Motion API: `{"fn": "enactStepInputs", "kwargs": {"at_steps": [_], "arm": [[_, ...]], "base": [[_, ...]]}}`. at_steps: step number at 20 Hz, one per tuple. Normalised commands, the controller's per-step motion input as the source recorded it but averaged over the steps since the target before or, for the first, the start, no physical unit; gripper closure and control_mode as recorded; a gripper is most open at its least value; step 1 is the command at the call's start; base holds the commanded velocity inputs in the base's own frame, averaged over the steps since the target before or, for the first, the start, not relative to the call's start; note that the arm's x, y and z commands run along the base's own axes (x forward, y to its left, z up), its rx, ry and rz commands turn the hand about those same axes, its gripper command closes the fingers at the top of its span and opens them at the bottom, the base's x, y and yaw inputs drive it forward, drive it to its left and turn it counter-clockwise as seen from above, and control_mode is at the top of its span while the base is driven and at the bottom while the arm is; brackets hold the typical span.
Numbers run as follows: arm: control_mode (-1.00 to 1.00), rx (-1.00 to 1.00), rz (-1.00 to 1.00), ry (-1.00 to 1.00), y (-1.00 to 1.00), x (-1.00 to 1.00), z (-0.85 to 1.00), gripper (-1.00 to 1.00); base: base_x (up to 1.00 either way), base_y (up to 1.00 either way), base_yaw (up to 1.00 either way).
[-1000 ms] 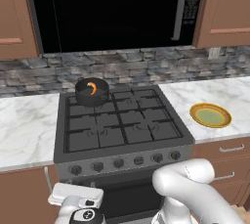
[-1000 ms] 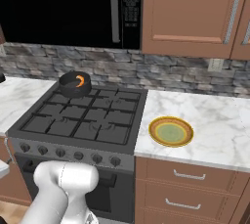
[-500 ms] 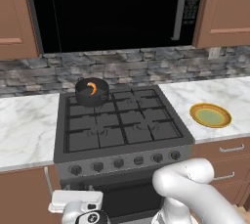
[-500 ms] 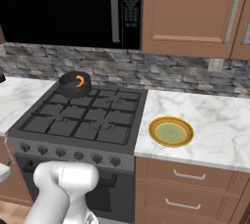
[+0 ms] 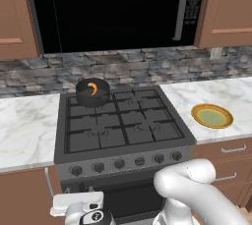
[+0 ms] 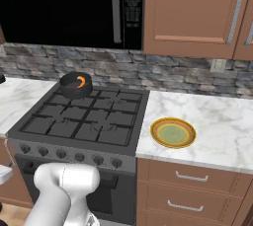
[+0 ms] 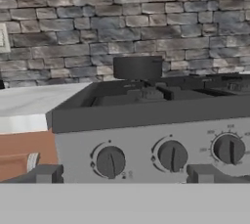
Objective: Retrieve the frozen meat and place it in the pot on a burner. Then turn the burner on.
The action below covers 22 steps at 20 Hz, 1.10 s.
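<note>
The dark grey pot (image 5: 92,93) stands on the back left burner (image 5: 73,103) of the stove. The frozen meat (image 5: 92,89), a small orange crescent, lies inside it; the right base view shows the same pot (image 6: 75,85) and meat (image 6: 81,81). My gripper (image 5: 78,202) hangs low in front of the stove's left end, below the knob row (image 5: 119,164). In the hand view my gripper (image 7: 124,174) is open and holds nothing. It faces the knobs (image 7: 110,161), with the pot (image 7: 137,67) far behind them.
A yellow-green plate (image 5: 212,116) lies on the marble counter (image 5: 24,126) right of the stove. A black microwave (image 5: 113,10) hangs above, between wooden cabinets (image 6: 197,13). Drawers (image 6: 188,180) sit under the right counter. The other burners (image 5: 147,128) are bare.
My hand has sunk slightly in front of the stove's left side. Pot, meat and plate have not moved, and the jaws stay open.
</note>
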Motion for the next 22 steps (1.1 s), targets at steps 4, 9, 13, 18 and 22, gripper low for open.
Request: {"fn": "enactStepInputs", "kwargs": {"at_steps": [4, 9, 13, 18, 22], "arm": [[-1.0, -0.09, 0.02, -0.01, 0.0, 0.04, -0.12, -1.0], [-1.0, -0.06, 0.0, 0.0, 0.06, 0.07, 0.0, -1.0], [-1.0, -0.03, 0.0, 0.0, 0.14, 0.15, 0.0, -1.0], [-1.0, 0.0, -0.02, 0.0, 0.14, 0.16, -0.03, -1.0], [-1.0, 0.0, -0.01, 0.0, 0.01, 0.14, -0.12, -1.0]], "base": [[0.0, 0.0, 0.0], [0.0, 0.0, 0.0], [0.0, 0.0, 0.0], [0.0, 0.0, 0.0], [0.0, 0.0, 0.0]]}}
